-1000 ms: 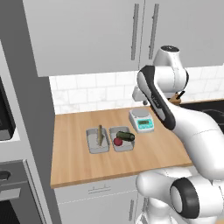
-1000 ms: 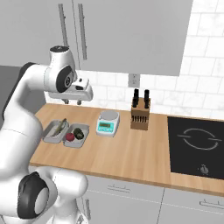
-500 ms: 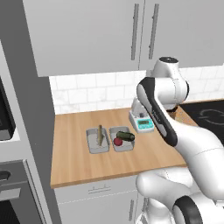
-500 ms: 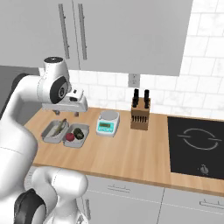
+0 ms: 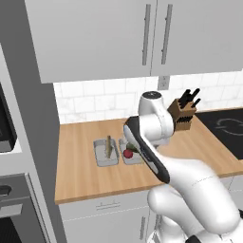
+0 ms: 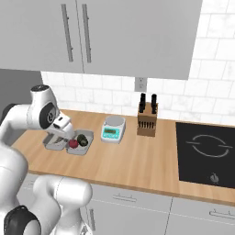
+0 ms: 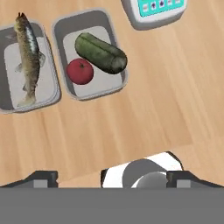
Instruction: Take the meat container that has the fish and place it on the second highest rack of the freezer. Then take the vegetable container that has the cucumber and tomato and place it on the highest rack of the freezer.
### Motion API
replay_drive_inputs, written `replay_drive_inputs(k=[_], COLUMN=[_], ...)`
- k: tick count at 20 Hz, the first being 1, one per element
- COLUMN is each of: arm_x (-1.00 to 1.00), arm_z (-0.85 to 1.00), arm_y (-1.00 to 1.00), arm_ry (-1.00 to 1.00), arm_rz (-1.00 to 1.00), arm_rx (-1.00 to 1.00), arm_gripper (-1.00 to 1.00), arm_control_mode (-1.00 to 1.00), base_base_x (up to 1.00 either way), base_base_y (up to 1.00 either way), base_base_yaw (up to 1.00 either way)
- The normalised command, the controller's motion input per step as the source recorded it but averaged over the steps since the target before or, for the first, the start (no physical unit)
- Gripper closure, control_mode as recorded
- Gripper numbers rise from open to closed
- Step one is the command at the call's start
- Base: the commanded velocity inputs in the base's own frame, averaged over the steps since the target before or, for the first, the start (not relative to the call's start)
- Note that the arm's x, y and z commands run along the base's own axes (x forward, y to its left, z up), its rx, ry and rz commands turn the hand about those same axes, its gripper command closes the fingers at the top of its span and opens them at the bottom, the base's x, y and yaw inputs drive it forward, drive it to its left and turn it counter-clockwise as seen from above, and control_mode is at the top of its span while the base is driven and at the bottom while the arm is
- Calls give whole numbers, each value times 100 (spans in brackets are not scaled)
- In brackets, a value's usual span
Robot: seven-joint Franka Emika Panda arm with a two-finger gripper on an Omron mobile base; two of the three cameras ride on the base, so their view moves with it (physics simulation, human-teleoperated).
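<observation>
A: Status of the claw (image 7: 112,177)?

B: Spread wide, holding nothing. One second ago the jaws stood about half open; they have since opened fully. The arm has also swung down and left from its raised pose near the scale (image 6: 113,129), and the hand now hangs over the tabletop (image 5: 85,171) looking down at both trays.

A: Meaning for the task?

B: Judged as the approach to the first pick. Neither tray has been lifted, and the freezer work has not begun.

A: Location of the fish tray?

B: The fish tray (image 7: 51,94) rests flat on the tabletop, just beside the vegetable tray (image 7: 60,33), their long sides nearly touching. The fish (image 7: 28,59) lies lengthwise in it. The second tray carries the cucumber (image 7: 100,53) with the tomato (image 7: 80,71) against it.

A: Relation to the claw?

B: In the hand view the fish tray sits at the upper left, well apart from the fingertips (image 7: 41,178) at the bottom edge. The claw is not above it. My judgement: the hand must shift toward that tray and descend before closing on a rim.
</observation>
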Motion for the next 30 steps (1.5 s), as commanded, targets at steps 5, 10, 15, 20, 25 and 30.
replay_drive_inputs(k=[5,10,15,20,25,30], arm_x=[11,35,67,71,58,47], arm_z=[-66,-38,-23,-27,-35,-37], arm_y=[10,-3,-20,-12,0,0], arm_ry=[0,1,12,19,19,19], arm_rz=[-55,-53,-24,-11,-14,-13], arm_rx=[0,5,24,23,2,0], arm_gripper=[-100,-100,-100,-100,-100,-100], arm_control_mode=[-100,-100,-100,-100,-100,-100], base_base_x=[0,0,0,0,0,0], base_base_y=[0,0,0,0,0,0], base_base_yaw=[0,0,0,0,0,0])
